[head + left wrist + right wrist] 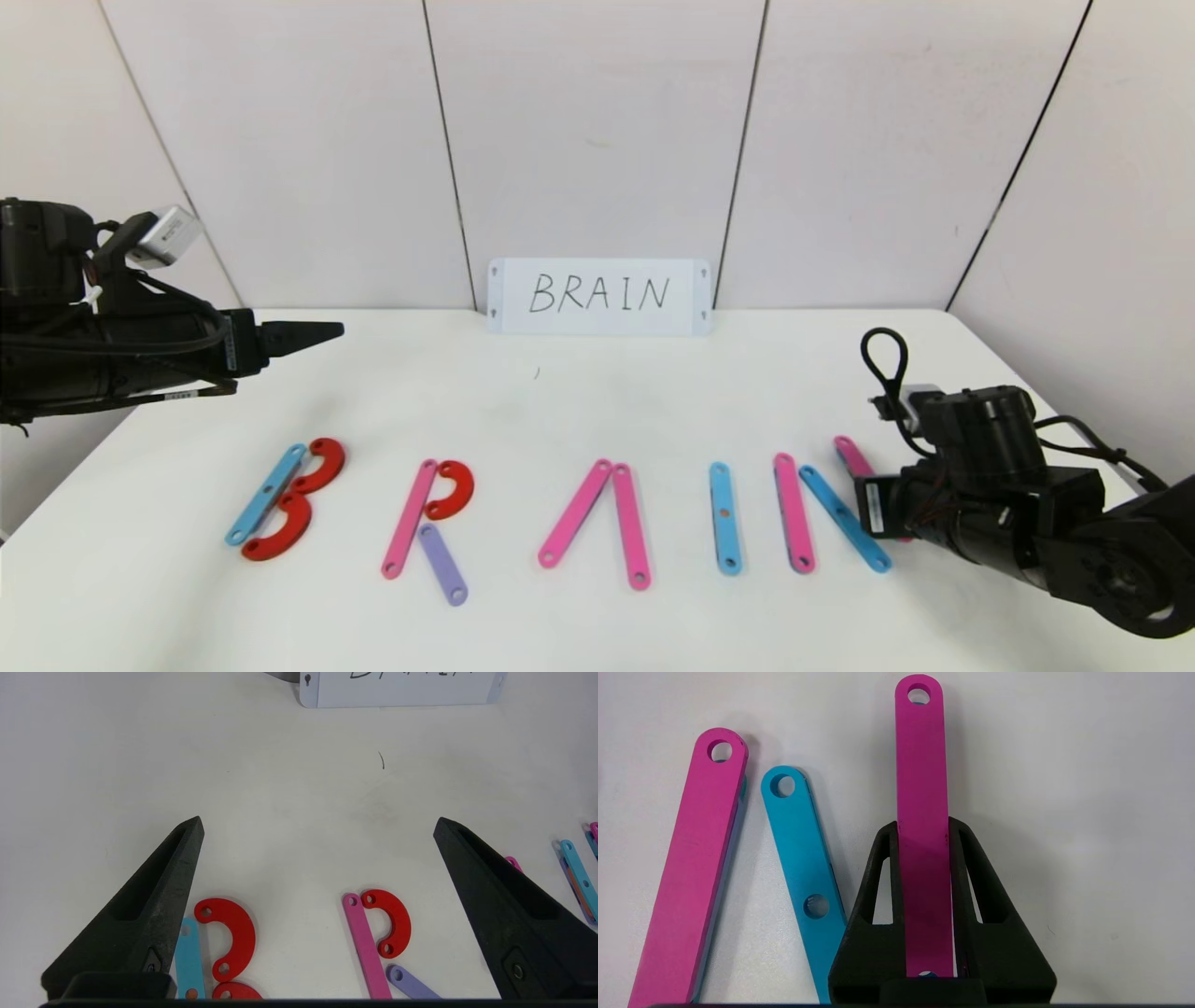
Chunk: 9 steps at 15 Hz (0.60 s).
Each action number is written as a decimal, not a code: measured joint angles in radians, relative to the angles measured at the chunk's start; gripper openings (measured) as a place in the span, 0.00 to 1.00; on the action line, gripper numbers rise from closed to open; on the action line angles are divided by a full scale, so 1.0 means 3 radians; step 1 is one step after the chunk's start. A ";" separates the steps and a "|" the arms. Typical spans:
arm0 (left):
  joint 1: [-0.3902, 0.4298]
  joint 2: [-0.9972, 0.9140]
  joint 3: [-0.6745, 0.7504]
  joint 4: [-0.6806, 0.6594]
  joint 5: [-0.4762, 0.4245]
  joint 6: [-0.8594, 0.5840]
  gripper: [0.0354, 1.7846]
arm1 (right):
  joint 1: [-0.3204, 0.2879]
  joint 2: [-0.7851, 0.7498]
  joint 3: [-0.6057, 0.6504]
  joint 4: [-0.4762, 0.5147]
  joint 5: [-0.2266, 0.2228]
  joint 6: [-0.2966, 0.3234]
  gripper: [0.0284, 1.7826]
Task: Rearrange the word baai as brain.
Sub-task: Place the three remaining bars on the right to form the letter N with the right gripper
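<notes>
The word [560,509] lies in a row on the white table [597,392], in front of the card [597,296] that says BRAIN. From the robot's left it reads B, R, A, I, and then the N at the far right.

The B is a blue strip [266,494] with two red curves. The R is a pink strip [409,518], a red curve [450,490] and a purple leg [442,564]. The A has two pink strips that meet at the top, with no bar across. The I is one blue strip [724,516].

The N is nearly made. It has a pink bar [689,872] and a slanting blue bar [803,877] just beside it. The last pink bar [922,826] is in the right claw [923,826]. The claw is closed tight on the sides of that bar. The bar looks to be low, on or very near the table.

The left claw [317,826] is wide open and holds nothing. It hangs over the table behind the B and R.

The job now seems to be setting down this last bar. To do it well, keep the bar flat and straight, lined up like the first pink bar. Its near end should come close to the low end of the blue slant. Do not bump the blue bar. Then open the claw slowly and lift straight up, so the bar does not slide.
</notes>
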 joint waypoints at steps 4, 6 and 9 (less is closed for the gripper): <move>0.0000 0.0000 0.0000 0.0000 0.0000 -0.0001 0.97 | -0.0003 0.0008 -0.0006 0.0000 -0.0010 -0.0009 0.18; -0.0001 0.0005 0.0000 0.0000 -0.0001 -0.0001 0.97 | -0.0005 0.0006 -0.0013 0.0000 -0.0013 -0.0009 0.26; -0.0003 0.0018 0.0000 -0.0001 -0.0003 -0.0001 0.97 | -0.0006 -0.0001 -0.0025 -0.0001 -0.0032 -0.0010 0.50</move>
